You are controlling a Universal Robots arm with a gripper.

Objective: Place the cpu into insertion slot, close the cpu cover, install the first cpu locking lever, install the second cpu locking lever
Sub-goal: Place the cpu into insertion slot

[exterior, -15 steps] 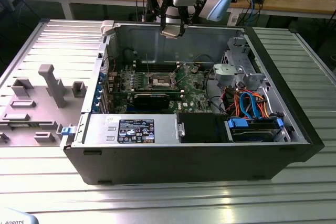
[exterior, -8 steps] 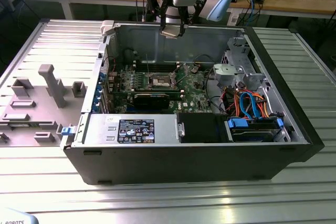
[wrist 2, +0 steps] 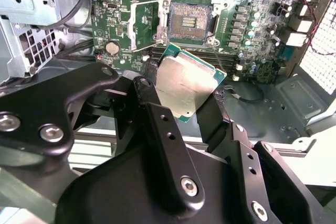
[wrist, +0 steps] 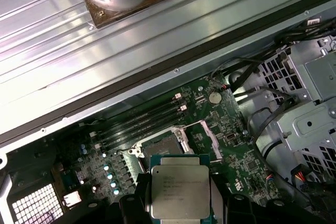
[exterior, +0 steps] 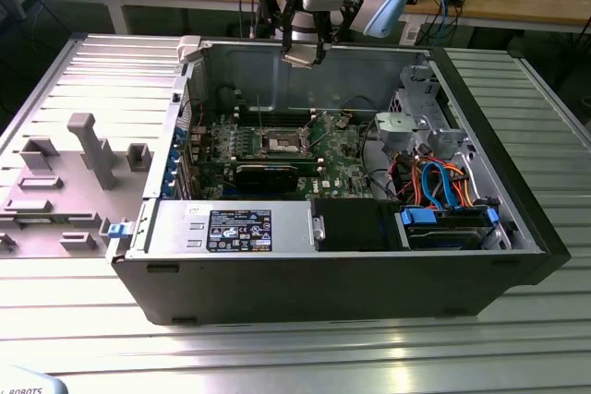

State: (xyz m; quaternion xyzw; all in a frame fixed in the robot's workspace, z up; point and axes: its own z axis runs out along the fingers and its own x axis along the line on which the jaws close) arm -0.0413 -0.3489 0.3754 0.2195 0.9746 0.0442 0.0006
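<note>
CPU (wrist 2: pixel 185 85), pinched by its edges between the fingers of the gripper (wrist 2: pixel 184 92), hangs well above the bare insertion slot (wrist 2: pixel 187 22), whose cpu cover (wrist 2: pixel 132 23) stands swung open, so placement is judged the step in hand, calling for squared alignment and a gentle, straight descent.

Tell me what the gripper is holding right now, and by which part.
The gripper holds the cpu, the flat silver chip, pinched by two opposite side edges with its metal top left uncovered.
</note>
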